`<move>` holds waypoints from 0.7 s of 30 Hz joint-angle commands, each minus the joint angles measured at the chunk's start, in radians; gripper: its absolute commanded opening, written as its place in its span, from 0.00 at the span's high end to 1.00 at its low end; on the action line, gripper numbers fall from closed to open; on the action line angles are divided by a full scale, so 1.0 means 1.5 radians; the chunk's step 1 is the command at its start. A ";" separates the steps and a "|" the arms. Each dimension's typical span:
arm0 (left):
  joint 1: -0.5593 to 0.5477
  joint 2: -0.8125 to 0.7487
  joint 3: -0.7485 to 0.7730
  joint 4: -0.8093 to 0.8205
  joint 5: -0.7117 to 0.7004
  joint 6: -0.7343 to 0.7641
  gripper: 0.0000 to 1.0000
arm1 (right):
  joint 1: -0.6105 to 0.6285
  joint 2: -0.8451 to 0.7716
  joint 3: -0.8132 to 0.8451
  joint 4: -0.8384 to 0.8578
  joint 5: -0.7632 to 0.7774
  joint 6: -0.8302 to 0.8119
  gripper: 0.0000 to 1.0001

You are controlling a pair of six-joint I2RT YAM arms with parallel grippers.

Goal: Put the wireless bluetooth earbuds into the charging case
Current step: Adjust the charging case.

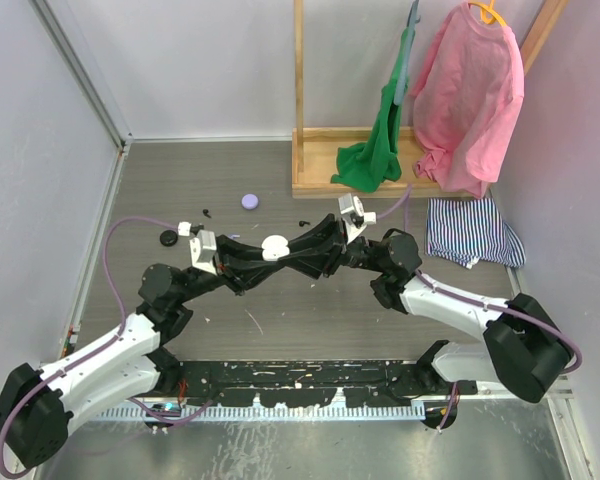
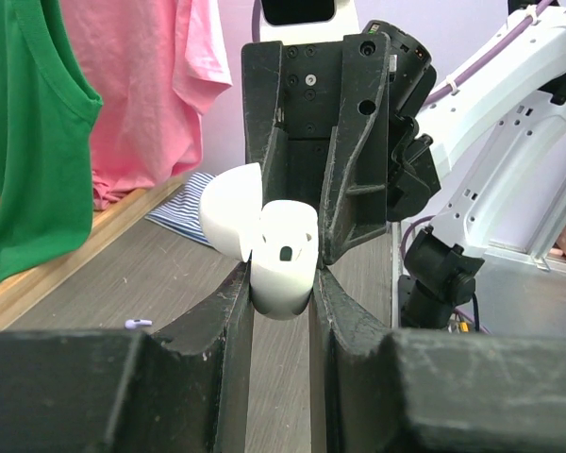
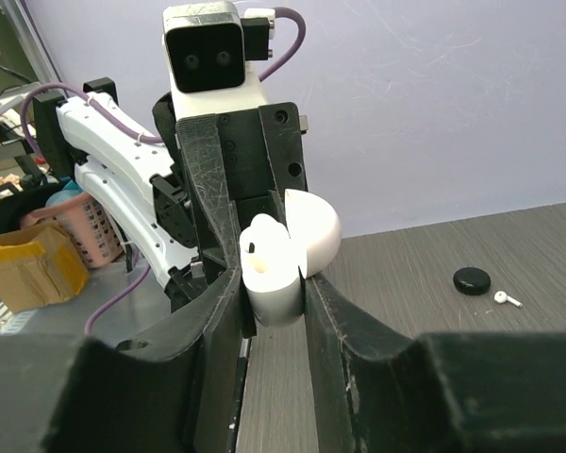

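Note:
The white charging case (image 1: 274, 247) hangs above the table's middle with its lid (image 2: 228, 209) hinged open. My left gripper (image 2: 281, 283) is shut on its body from one side. My right gripper (image 3: 272, 283) meets it head-on, and its fingers (image 3: 319, 311) press the same case (image 3: 274, 283) from the other side. A rounded white lump sits in the case's open top; I cannot tell whether it is an earbud. A white earbud (image 3: 507, 299) lies on the table by a black puck (image 3: 472, 279). A lilac earbud (image 2: 139, 323) lies below to the left.
A lilac puck (image 1: 250, 200) and a black puck (image 1: 166, 237) rest on the table behind the arms. A wooden rack (image 1: 320, 150) at the back holds a green top (image 1: 380, 140) and a pink shirt (image 1: 470, 90). Striped cloth (image 1: 470, 232) lies at the right.

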 commanded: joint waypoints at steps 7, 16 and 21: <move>-0.008 0.000 0.030 0.059 -0.006 -0.018 0.98 | 0.014 0.018 0.009 0.036 -0.030 0.029 0.75; -0.009 -0.029 0.012 0.044 -0.041 -0.026 0.87 | 0.015 -0.005 0.000 0.017 -0.015 0.006 0.89; -0.009 -0.050 0.001 0.031 -0.068 -0.029 0.80 | 0.013 -0.021 -0.004 0.003 -0.010 -0.008 0.98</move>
